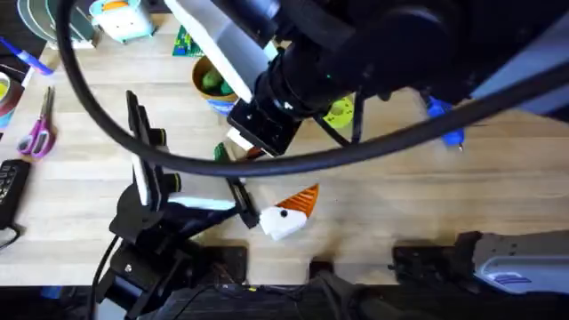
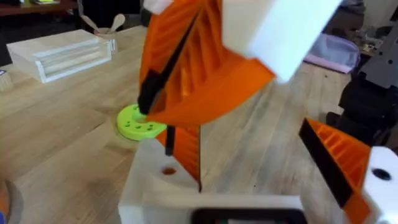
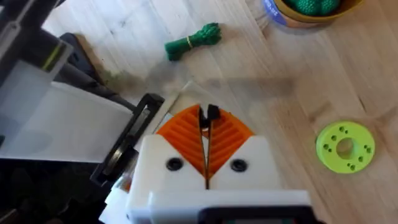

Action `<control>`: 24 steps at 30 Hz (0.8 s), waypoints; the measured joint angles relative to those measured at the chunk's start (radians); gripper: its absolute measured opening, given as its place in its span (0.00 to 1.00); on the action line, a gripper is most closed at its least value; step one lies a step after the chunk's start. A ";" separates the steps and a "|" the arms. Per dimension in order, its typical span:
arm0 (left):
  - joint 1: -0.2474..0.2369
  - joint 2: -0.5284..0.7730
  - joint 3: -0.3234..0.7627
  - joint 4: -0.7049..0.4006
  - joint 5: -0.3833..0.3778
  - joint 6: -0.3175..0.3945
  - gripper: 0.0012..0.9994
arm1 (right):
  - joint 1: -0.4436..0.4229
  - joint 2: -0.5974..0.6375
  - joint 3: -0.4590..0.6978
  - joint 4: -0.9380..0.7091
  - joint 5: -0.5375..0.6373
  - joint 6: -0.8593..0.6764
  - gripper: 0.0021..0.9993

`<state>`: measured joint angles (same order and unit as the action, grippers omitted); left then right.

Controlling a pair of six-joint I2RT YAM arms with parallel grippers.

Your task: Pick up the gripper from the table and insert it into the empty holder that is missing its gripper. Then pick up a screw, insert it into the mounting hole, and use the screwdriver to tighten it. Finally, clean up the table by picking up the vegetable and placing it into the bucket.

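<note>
Overhead view: the right arm (image 1: 293,76) reaches across the middle of the table, large and dark under the camera, its wrist just short of the bucket (image 1: 213,84). The bucket stands on the wooden table (image 1: 498,187) with green things inside. A dark-green vegetable (image 1: 220,152) lies on the table near the bucket, on the side toward the arm bases. The lime-green disc (image 1: 340,112) lies beside the bucket, partly hidden by the arm; the blue screwdriver (image 1: 444,120) lies farther out past the disc. A white finger with an orange pad (image 1: 289,213) sits well nearer the bases than the bucket, on the left arm's open claw. Purple-handled scissors (image 1: 37,133) lie far from the bucket at the table's edge. Right wrist view: the right claw (image 3: 206,134) has its orange pads together, nipping a thin dark piece between them; vegetable (image 3: 193,41), bucket (image 3: 298,15) and disc (image 3: 344,147) lie beyond. Left wrist view: the left claw (image 2: 273,162) stands apart, with the other claw's orange pads hanging above it.
</note>
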<state>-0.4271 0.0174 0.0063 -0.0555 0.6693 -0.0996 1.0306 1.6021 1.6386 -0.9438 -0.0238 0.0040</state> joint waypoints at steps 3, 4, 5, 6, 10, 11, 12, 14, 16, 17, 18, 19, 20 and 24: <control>0.000 0.000 0.000 0.000 0.000 0.008 0.99 | 0.000 0.008 0.000 0.000 0.000 0.000 0.00; 0.000 0.000 0.000 0.000 0.000 0.011 0.99 | 0.000 0.008 0.000 0.000 -0.001 0.000 0.00; 0.000 0.000 0.000 0.000 0.000 0.012 0.99 | 0.000 0.008 0.000 0.000 -0.005 0.000 0.00; 0.000 0.000 0.000 0.000 0.000 0.014 0.99 | 0.000 0.008 0.000 0.000 -0.008 0.000 0.00; 0.000 0.000 0.000 0.000 0.000 0.015 0.99 | 0.000 0.008 0.000 -0.001 -0.020 0.000 0.00; 0.000 0.000 0.000 0.000 0.000 0.016 0.99 | 0.000 0.008 0.000 -0.003 -0.021 0.000 0.00; 0.000 0.000 0.000 0.000 0.000 0.017 0.99 | 0.000 0.011 0.000 -0.006 -0.022 0.000 0.00; 0.000 0.000 0.000 0.000 0.000 0.017 0.99 | 0.000 0.020 0.000 -0.011 -0.022 0.000 0.00; 0.000 0.000 0.000 0.000 0.000 0.017 0.99 | 0.000 0.035 0.000 -0.017 -0.022 0.000 0.00; 0.000 0.000 0.000 0.000 0.000 0.017 0.99 | 0.000 0.044 0.000 -0.019 -0.022 0.000 0.00; 0.000 0.000 0.000 0.000 0.000 0.017 0.99 | 0.000 0.054 0.000 -0.022 -0.022 0.000 0.00; 0.000 0.000 0.000 0.000 0.001 0.017 0.99 | 0.000 0.062 0.000 -0.022 -0.023 0.000 0.00; 0.000 0.000 0.000 -0.001 0.000 0.013 0.99 | 0.000 0.069 0.000 -0.020 -0.023 0.000 0.00; 0.000 0.001 0.000 -0.001 0.000 0.006 0.99 | 0.000 0.074 0.002 -0.018 -0.022 0.000 0.00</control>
<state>-0.4271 0.0185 0.0063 -0.0566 0.6691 -0.0940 1.0302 1.6758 1.6409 -0.9619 -0.0461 0.0044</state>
